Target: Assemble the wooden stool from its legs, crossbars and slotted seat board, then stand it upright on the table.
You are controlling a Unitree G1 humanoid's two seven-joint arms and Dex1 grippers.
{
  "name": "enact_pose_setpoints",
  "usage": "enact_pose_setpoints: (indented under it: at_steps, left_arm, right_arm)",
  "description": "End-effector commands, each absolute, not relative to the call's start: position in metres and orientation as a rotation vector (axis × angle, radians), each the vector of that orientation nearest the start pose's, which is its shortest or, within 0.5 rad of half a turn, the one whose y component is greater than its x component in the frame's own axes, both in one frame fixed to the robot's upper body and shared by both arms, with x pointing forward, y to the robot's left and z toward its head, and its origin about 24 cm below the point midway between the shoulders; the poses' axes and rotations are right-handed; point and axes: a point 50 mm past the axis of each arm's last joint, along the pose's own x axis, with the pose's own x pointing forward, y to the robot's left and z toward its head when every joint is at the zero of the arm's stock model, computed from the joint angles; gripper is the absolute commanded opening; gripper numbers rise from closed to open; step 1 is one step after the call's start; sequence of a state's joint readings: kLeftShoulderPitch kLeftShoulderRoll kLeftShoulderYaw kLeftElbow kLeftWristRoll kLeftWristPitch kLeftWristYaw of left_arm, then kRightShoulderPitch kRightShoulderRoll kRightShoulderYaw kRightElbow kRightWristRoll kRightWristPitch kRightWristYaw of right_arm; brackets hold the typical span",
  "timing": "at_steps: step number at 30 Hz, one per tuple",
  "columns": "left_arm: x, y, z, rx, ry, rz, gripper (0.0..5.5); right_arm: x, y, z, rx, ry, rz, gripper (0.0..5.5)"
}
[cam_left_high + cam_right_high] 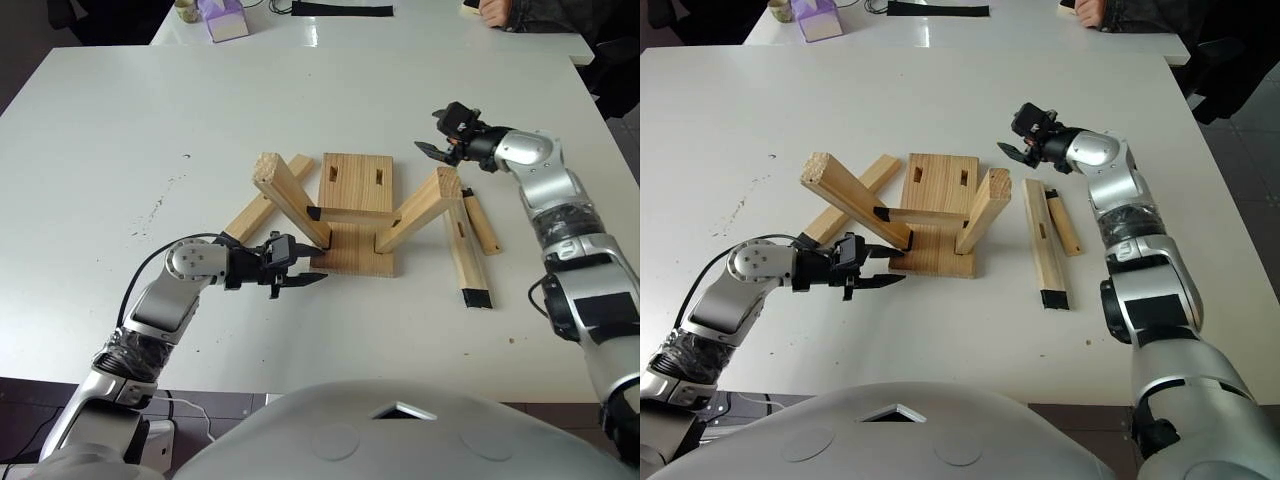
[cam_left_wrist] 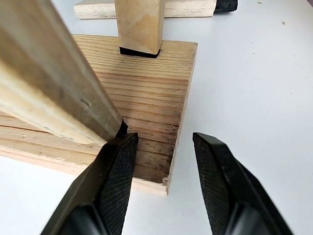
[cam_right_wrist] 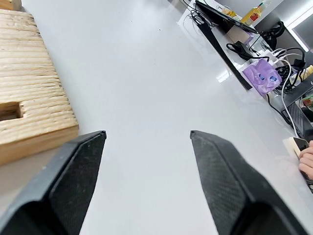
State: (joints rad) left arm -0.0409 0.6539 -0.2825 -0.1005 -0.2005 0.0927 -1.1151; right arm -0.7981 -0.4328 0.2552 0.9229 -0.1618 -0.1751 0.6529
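While the half-built stool lies near the middle of the bench (image 1: 110, 130), your left claw (image 1: 315, 268) sits low at the near left corner of the flat board (image 1: 352, 260). It is open. One finger (image 2: 116, 169) rests against the foot of the left leg (image 1: 288, 195), where that leg plugs into the board. The other finger hangs just off the board's edge, over bare bench.

You have two legs standing in the flat board, each leaning outward, the right leg (image 1: 420, 208) toward your right arm. Between them runs a crossbar, and the far half of the flat board (image 1: 357, 183) shows two slots.

Your right claw (image 1: 432, 132) hovers above the bench just beyond the top of the right leg. It is spread wide and grips nothing.

Three loose pieces lie flat. One spare leg (image 1: 243, 217) is behind the left leg. A long leg (image 1: 466, 255) with a black tip lies to the right of the stool, and a short bar (image 1: 483, 228) lies just beside it.

A purple box (image 1: 224, 18) stands at the far side.
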Motion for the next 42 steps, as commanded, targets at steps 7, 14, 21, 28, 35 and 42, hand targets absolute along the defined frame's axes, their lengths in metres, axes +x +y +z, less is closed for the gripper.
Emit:
enact_pose_setpoints:
  at_steps: [7,14,21,28,35,42]
  left_arm:
    - [0.211,0.162,0.049,0.402,0.375,-1.444,2.11]
    - [0.208,0.16,0.049,0.383,0.37,-1.437,2.11]
    - [0.207,0.158,0.05,0.378,0.371,-1.446,2.11]
    - [0.208,0.157,0.049,0.405,0.375,-1.454,2.11]
    - [0.226,0.167,0.048,0.488,0.374,-1.364,2.11]
    - [0.258,0.18,0.053,0.563,0.342,-1.192,2.11]
  right_arm:
    - [0.387,-0.169,0.103,-0.645,0.208,0.786,3.18]
    - [0.36,-0.164,0.082,-0.547,0.319,1.137,3.18]
    - [0.343,-0.153,0.066,-0.645,0.292,1.247,3.18]
    - [0.337,-0.163,0.051,-0.906,0.275,1.222,3.18]
    - [0.327,-0.18,0.045,-0.941,0.358,1.315,3.18]
    - [0.319,-0.178,0.046,-0.918,0.372,1.407,3.18]
